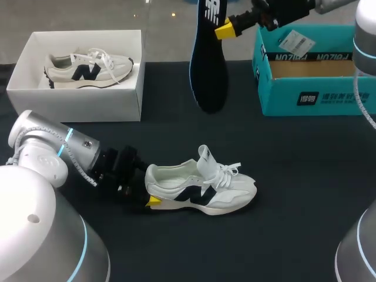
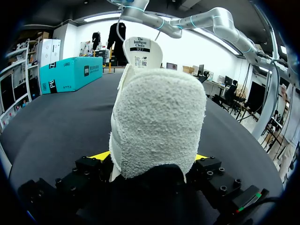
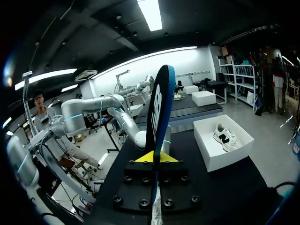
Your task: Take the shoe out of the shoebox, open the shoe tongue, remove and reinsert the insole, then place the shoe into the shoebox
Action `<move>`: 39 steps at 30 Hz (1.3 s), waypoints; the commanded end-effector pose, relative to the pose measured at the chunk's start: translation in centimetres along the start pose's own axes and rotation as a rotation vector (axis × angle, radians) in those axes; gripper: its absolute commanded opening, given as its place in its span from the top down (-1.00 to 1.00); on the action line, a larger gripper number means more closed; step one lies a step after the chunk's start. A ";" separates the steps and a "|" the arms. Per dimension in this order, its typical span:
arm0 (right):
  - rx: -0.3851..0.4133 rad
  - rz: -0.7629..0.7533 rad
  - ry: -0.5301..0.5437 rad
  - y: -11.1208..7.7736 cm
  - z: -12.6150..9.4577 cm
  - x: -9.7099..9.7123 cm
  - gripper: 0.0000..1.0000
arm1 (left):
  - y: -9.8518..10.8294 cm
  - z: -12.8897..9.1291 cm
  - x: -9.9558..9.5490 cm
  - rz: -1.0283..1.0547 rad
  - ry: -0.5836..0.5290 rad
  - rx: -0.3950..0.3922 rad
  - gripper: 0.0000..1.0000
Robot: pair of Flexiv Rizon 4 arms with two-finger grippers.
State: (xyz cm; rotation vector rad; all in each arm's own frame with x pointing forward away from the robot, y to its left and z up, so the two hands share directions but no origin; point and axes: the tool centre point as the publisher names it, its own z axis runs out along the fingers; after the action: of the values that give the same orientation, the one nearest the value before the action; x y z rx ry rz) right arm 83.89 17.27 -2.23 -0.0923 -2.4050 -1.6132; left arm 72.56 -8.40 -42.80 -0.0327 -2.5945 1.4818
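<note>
L claw [image 2: 150, 161] is clamped on the shoe [image 1: 205, 191]: heel between its fingers, one either side. The toe points away ahead of it, sole flat on the counter [image 1: 282, 176]. Tongue stands up, mouth open, no insole seen inside.

Shoe looks light w/ a soft upper, but heel cup and sole are prob. stiffer. So the heel is the right spot to pin it, I reckon. Squeezing higher up would just crush the collar.

R claw [image 1: 225, 28] is shut on one long edge of the insole [image 1: 208, 64], which lies crosswise to the fingers, off the counter. Insole looks thin, light and bendy. Likely to buckle if pushed from the far end, so feed it toe end first.

Teal shoebox [image 1: 311, 94] is open, just beside R claw. White box [image 1: 82, 97] w/ a 2nd shoe [image 1: 88, 69] sits well beyond L claw.
</note>
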 end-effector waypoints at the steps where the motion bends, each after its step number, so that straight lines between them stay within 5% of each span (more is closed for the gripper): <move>1: 0.018 0.028 0.010 0.8 -0.5 1.6 1.00 | 0.2 0.3 -0.1 0.000 0.002 -0.003 1.00; 17: 0.043 0.095 -0.105 3.3 1.9 10.6 1.00 | 0.2 0.3 -0.1 0.000 0.002 -0.003 1.00; 39: 0.073 0.211 -0.183 1.5 -1.7 17.1 1.00 | 0.2 0.3 -0.1 0.000 0.002 -0.003 1.00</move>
State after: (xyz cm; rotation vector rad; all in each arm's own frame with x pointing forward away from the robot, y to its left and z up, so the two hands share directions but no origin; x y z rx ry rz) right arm 69.02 15.91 3.69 -0.4332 -2.4515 -1.4619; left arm 72.56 -8.40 -42.81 -0.0327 -2.5946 1.4817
